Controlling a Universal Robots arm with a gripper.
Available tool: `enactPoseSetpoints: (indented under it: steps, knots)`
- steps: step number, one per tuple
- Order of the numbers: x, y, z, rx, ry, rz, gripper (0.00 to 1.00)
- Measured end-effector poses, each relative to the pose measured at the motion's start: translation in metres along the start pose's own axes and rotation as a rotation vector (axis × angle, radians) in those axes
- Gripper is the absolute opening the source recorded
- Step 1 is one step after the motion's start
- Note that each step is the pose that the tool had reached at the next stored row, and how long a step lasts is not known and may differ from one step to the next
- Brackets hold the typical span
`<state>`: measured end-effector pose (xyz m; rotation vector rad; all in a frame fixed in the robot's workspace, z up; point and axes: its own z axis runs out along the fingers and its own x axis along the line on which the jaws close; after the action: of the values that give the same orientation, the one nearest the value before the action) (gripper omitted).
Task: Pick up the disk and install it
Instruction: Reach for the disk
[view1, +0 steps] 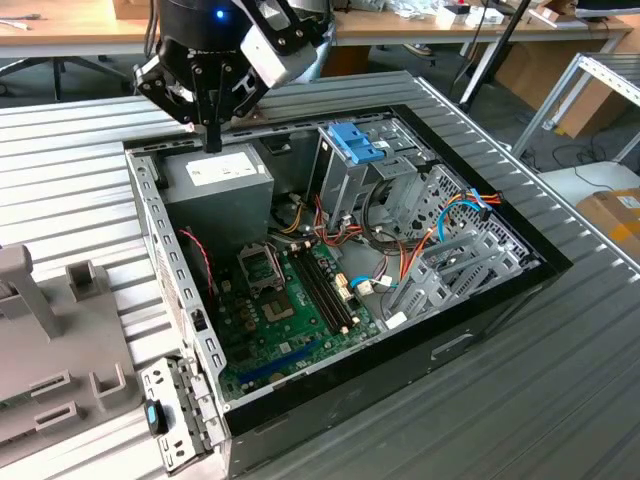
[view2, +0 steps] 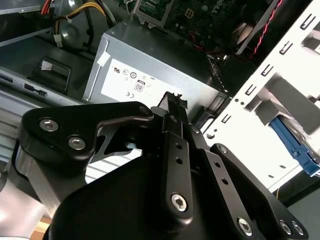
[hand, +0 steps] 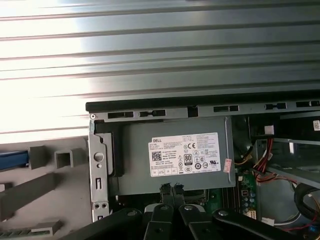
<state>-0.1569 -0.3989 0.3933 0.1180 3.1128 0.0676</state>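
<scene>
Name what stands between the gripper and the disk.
In the first wrist view, the computer case's metal side wall and a grey fixture block stand between the gripper and the blue-edged disk.

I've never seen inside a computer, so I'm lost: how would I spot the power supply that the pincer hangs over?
Find the open black computer case on the ribbed metal table. In its corner under the pincer sits the power supply. It is a plain grey metal box with a white label, unlike the green motherboard beside it.
</scene>
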Motion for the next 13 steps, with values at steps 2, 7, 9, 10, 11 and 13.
enactPoseSetpoints:
  steps: [2,7,9,10,11,13]
  knots:
    - [0.0041,-0.0003,-0.0001,-0.0001,-0.0001,0.000,0.11]
    - [0.0213,-0.0016,-0.0006,0.0000,0.0000,0.000,0.11]
    - [0.0269,-0.0020,-0.0007,0.0000,0.0000,0.000,0.11]
    - [0.0303,-0.0023,-0.0008,-0.0001,0.0000,0.000,0.11]
    - [0.0370,-0.0028,-0.0010,0.0000,0.0000,0.000,0.11]
    - [0.0451,-0.0034,-0.0012,-0.0001,0.0000,0.000,0.11]
